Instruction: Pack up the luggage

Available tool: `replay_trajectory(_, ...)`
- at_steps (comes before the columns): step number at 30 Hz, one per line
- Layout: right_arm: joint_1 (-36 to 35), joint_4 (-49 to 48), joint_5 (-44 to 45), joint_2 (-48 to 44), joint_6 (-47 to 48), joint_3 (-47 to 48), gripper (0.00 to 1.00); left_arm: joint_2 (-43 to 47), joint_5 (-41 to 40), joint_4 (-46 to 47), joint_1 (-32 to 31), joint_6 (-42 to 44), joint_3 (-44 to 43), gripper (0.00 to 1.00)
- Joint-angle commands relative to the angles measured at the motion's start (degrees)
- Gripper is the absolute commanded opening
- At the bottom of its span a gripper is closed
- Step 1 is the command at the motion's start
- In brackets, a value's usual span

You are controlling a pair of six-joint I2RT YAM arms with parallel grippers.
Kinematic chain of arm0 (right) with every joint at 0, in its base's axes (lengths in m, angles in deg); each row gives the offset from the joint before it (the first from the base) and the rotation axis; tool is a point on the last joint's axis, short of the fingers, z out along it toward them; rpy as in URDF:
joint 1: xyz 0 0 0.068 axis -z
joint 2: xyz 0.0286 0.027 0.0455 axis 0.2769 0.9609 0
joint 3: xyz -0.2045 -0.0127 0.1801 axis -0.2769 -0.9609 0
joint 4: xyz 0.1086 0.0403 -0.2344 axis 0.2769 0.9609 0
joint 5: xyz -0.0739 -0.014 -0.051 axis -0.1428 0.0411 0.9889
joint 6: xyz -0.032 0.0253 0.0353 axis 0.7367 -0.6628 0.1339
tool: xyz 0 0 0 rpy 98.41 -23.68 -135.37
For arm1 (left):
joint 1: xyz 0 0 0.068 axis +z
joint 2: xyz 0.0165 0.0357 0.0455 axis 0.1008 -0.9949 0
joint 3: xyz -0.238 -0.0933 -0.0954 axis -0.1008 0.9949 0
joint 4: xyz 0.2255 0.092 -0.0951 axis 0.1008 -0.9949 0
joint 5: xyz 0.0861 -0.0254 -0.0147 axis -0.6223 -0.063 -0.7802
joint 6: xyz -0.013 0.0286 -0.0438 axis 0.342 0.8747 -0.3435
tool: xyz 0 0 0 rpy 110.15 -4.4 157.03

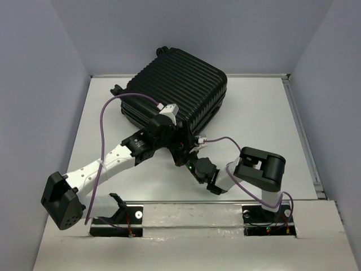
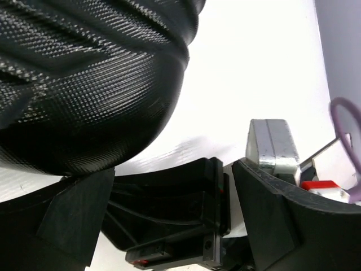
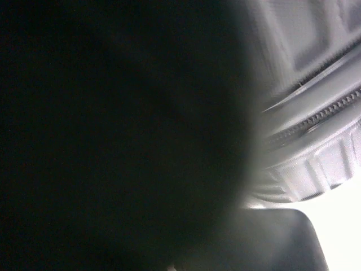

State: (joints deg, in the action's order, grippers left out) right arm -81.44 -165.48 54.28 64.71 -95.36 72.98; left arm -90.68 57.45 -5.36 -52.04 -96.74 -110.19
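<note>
The luggage, a black ribbed hard-shell suitcase, lies closed at the back centre of the table. My left gripper sits at its near corner. In the left wrist view the jaws stand wide apart and the gripper is open, with the shell just above the left finger. A black part of the right arm's gripper lies between the fingers. My right gripper is close beside the left one. The right wrist view is mostly blocked by a dark blur; only the shell's edge and zipper show.
Purple cables loop from the left arm over the table. A white raised edge runs along the table's right side. Grey walls stand on both sides and behind.
</note>
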Motion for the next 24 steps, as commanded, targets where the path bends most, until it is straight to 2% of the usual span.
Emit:
replay_trajectory(1, -3.89, -18.19, 0.21, 1.97, -4.89, -0.07, 0.07, 2.43, 7.34, 15.03, -1.11, -0.08, -7.74, 0.99)
replay_trajectory(4, -3.89, -18.63, 2.22, -0.22, -7.69, -7.0, 0.07, 3.22, 6.45, 8.18, 0.37, 4.65, -12.29, 0.99)
replay_trajectory(6, -3.89, -18.63, 3.28, -2.42, -7.61, -11.21, 0.07, 3.22, 9.25, 3.09, 5.46, 5.9, -14.15, 0.99)
replay_trajectory(7, -3.89, -18.63, 3.37, -2.95, -7.44, -12.19, 0.07, 3.22, 13.09, 2.54, 8.0, 5.91, -15.29, 0.99)
replay_trajectory(8, -3.89, -18.46, 3.2, -3.57, -7.52, -12.99, 0.07, 3.83, 14.26, 2.45, 12.9, 5.82, -15.56, 0.99)
replay_trajectory(11, -3.89, -18.1, 2.23, -3.48, -7.7, -14.05, 0.07, 4.37, 13.66, 0.87, 20.48, 5.73, -16.44, 0.99)
replay_trajectory(12, -3.89, -18.1, 1.88, -2.96, -8.31, -14.22, 0.07, 4.72, 13.31, 0.87, 25.73, 5.3, -16.09, 0.99)
replay_trajectory(14, -3.89, -18.1, 1.0, -2.61, -8.4, -14.31, 0.07, 5.85, 13.74, 2.09, 31.03, 4.33, -13.56, 0.99)
replay_trajectory(15, -3.89, -18.1, 0.82, -2.34, -8.49, -14.4, 0.07, 6.04, 14.1, 3.32, 36.54, 2.93, -12.58, 0.99)
replay_trajectory(18, -3.89, -18.01, 0.12, -2.69, -8.75, -15.01, 0.07, 5.34, 18.65, 6.4, 45.69, 0.64, -9.24, 0.99)
replay_trajectory(22, -3.89, -18.01, -0.58, -3.13, -8.49, -15.8, 0.07, 0.16, 21.21, 7.72, 54.41, -1.46, -8.88, 0.99)
replay_trajectory(24, -3.89, -18.1, -0.67, -3.4, -7.88, -15.89, 0.07, -2.66, 22.71, 10.7, 56.36, -3.31, -8.36, 0.99)
